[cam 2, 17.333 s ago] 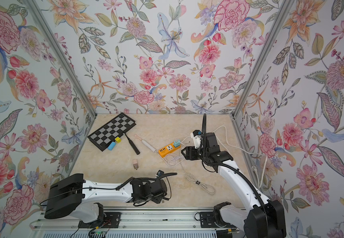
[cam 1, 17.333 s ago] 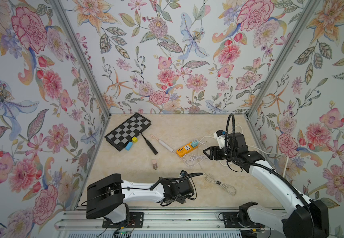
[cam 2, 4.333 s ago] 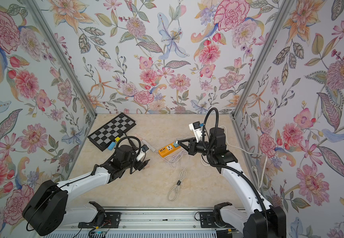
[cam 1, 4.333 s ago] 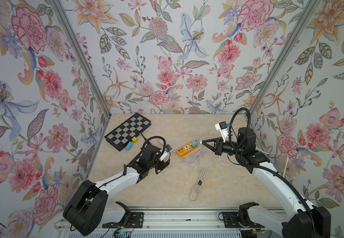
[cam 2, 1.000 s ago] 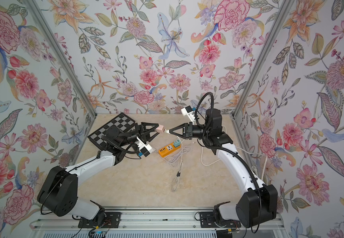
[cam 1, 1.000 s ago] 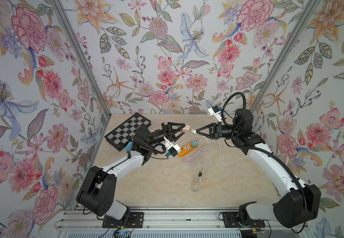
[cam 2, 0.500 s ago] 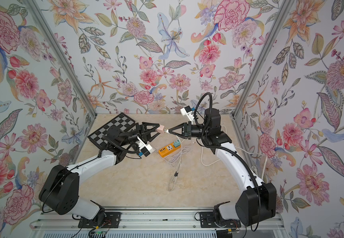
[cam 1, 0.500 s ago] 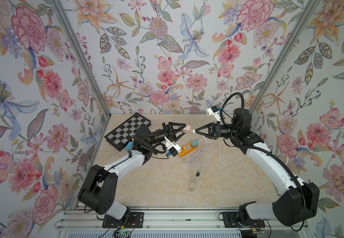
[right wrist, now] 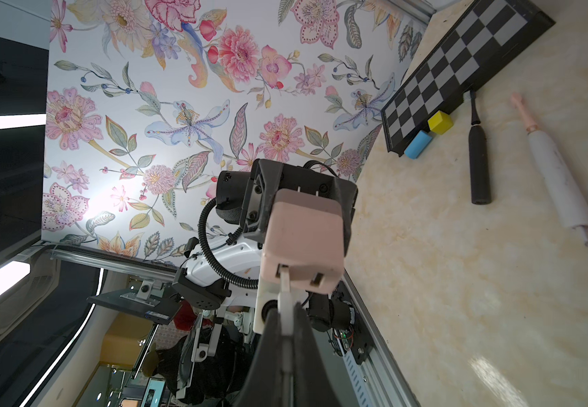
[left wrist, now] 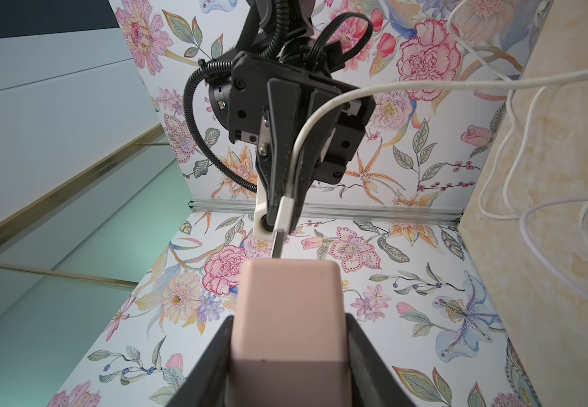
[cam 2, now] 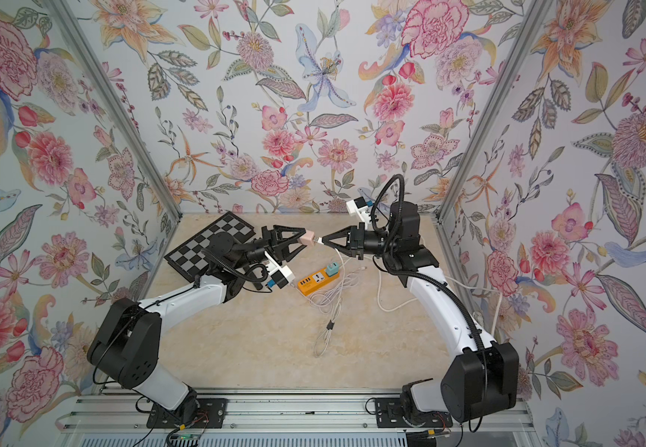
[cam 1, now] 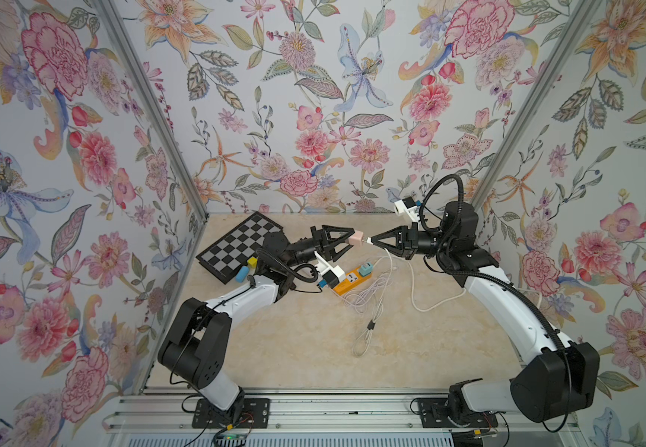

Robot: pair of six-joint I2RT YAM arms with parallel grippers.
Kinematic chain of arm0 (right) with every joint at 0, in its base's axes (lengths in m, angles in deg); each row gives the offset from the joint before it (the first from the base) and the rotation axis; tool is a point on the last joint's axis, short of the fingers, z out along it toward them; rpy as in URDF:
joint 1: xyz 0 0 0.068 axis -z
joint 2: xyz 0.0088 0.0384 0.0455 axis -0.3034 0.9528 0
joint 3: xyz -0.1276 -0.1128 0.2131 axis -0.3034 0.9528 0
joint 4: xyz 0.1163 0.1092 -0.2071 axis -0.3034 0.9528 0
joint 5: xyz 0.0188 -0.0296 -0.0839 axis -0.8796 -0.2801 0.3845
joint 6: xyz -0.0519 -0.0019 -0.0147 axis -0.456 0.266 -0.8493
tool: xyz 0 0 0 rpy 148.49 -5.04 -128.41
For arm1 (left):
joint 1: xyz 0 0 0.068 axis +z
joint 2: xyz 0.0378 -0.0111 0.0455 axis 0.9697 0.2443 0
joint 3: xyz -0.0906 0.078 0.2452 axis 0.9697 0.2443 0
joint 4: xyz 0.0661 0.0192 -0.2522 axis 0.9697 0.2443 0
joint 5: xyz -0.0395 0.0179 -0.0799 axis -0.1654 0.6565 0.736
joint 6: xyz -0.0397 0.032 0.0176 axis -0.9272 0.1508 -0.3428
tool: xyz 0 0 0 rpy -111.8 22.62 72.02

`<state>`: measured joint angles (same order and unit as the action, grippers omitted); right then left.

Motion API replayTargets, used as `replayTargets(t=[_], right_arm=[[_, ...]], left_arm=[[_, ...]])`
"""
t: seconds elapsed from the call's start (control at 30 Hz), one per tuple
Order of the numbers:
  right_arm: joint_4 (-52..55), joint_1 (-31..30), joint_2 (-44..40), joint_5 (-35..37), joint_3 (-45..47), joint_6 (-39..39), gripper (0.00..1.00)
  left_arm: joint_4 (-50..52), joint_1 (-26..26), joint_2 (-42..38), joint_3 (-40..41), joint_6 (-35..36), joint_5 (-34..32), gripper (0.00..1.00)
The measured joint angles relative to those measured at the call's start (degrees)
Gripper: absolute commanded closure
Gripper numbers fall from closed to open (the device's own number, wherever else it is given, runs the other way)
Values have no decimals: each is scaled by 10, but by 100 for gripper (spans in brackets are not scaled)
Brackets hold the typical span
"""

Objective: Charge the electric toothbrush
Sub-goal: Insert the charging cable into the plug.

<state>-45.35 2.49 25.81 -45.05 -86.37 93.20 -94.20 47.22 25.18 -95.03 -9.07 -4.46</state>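
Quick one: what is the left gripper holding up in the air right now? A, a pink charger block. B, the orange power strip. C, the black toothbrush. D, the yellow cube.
A: the left gripper is clamped on the pink charger block, seen between its fingers in the left wrist view, while the right gripper brings the white cable plug up to it.

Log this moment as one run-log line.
left end effector: holds pink adapter | right end effector: shut on USB plug | plug tip at adapter port, seating unclear
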Motion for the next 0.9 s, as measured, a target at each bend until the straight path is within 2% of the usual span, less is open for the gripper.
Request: replayTargets(t=[0.27,0.5,0.9], right_arm=[[-12,10,7,5,-1,14,100],[-61,12,13,7,-2,64,100],[-64,20,25,4,-14,84,100]], left_arm=[[-1,0,29,-31,-1,5,100],[-8,1,56,-69,-3,4,100],[-5,-2,58,-74,-6,8,100]])
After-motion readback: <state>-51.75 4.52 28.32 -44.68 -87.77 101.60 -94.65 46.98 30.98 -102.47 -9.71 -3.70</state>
